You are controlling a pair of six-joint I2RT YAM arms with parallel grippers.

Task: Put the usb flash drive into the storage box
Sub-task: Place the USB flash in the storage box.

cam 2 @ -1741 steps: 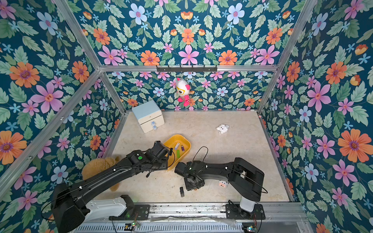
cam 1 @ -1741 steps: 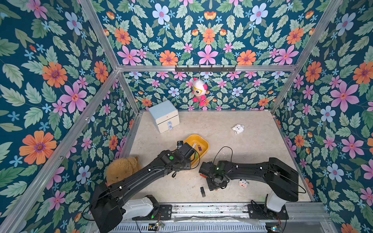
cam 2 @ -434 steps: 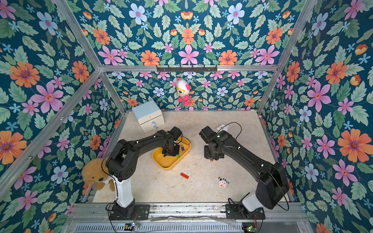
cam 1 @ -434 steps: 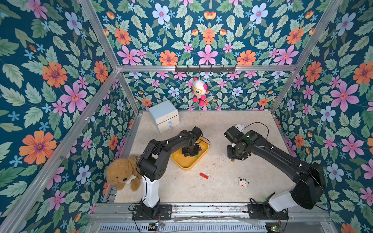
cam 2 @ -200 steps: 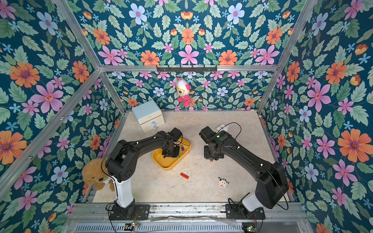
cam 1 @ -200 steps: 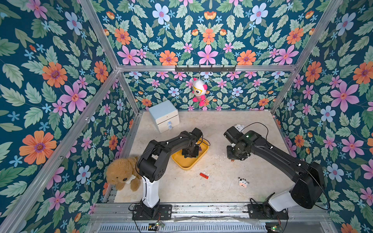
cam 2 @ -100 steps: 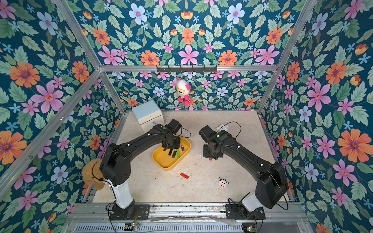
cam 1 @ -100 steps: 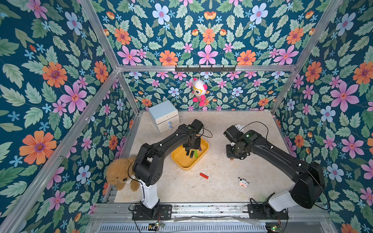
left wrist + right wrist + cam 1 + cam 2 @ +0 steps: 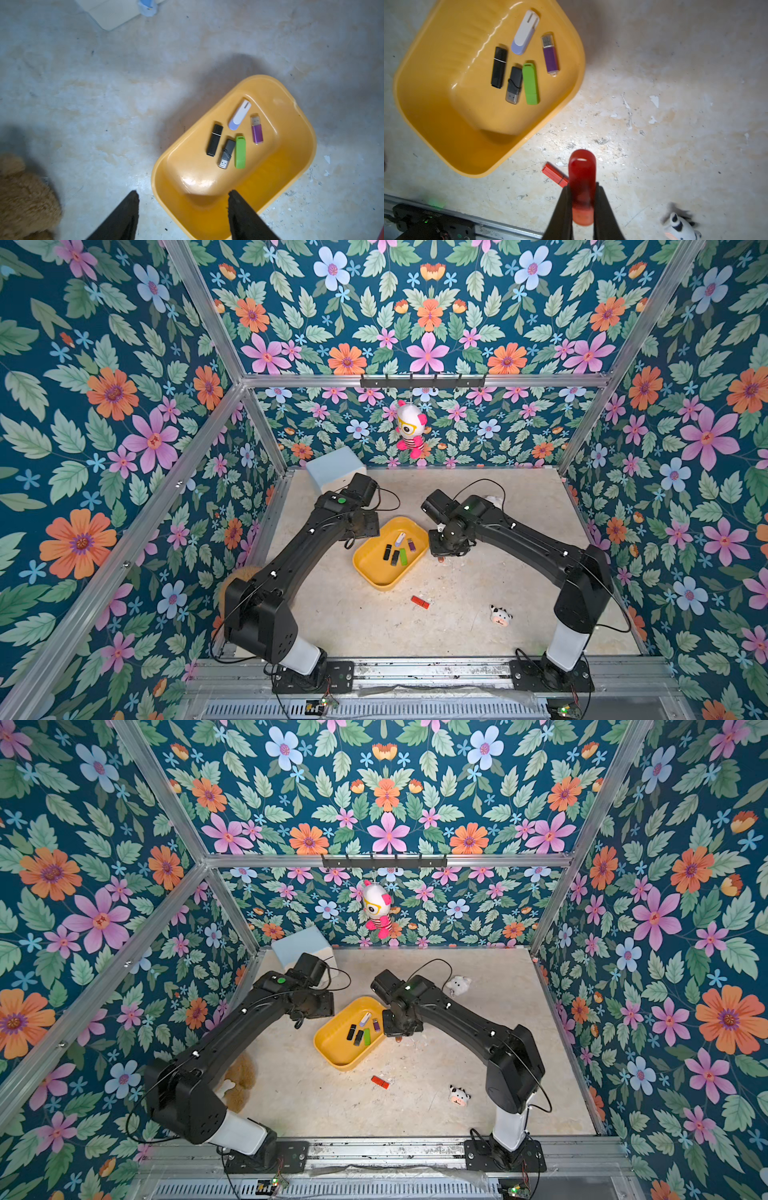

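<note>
My right jaws clamp a red flash drive [image 9: 582, 176]; my left jaws stand apart, empty, the yellow storage box [image 9: 295, 158] just ahead of them.

- The tabletop [image 9: 478, 630] I work on is pale beige stone-look, mottled and scuffed, with white chipped flecks right of centre.
- My yellow storage box [image 9: 371, 570] sits on it mid-frame in both top views, set at a slant.
- A red flash drive [image 9: 420, 602] lies flat just below the box, apart from its rim.
- A small cow toy [image 9: 500, 616] rests lower right, well apart from the box.
- A white plush [image 9: 458, 984] lies towards the back, right of centre.
- A blue-topped cabinet [image 9: 334, 467] stands in the back left corner.
- A brown teddy bear [image 9: 240, 1080] lies at the left edge, only partly in my sight.
</note>
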